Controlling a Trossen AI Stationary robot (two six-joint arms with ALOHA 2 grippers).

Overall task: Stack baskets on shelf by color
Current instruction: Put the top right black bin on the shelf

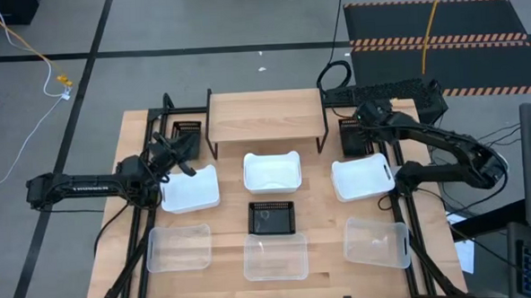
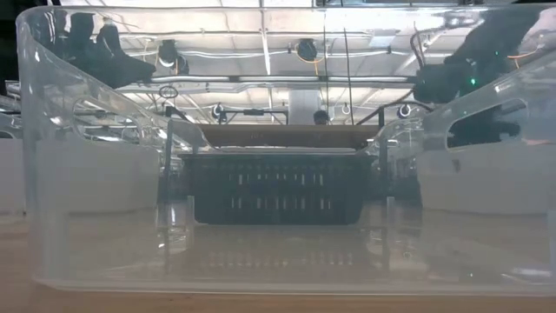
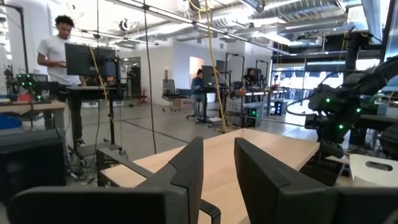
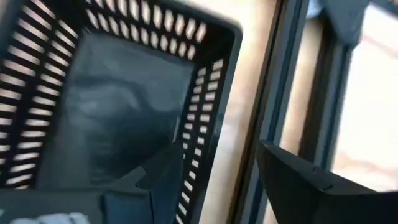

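Baskets (image 1: 272, 218) on wood table (image 1: 313, 210) | shelf (image 1: 266, 118) bare | lab bkgd

The left arm (image 1: 78, 185) carries pale lettering along its dark link in the high view. It is too small to read. No other text or label shows.

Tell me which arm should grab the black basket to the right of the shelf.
Right. The right gripper hangs open directly over that black basket, one finger inside its slatted wall. The left gripper sits open across the table beyond the shelf.
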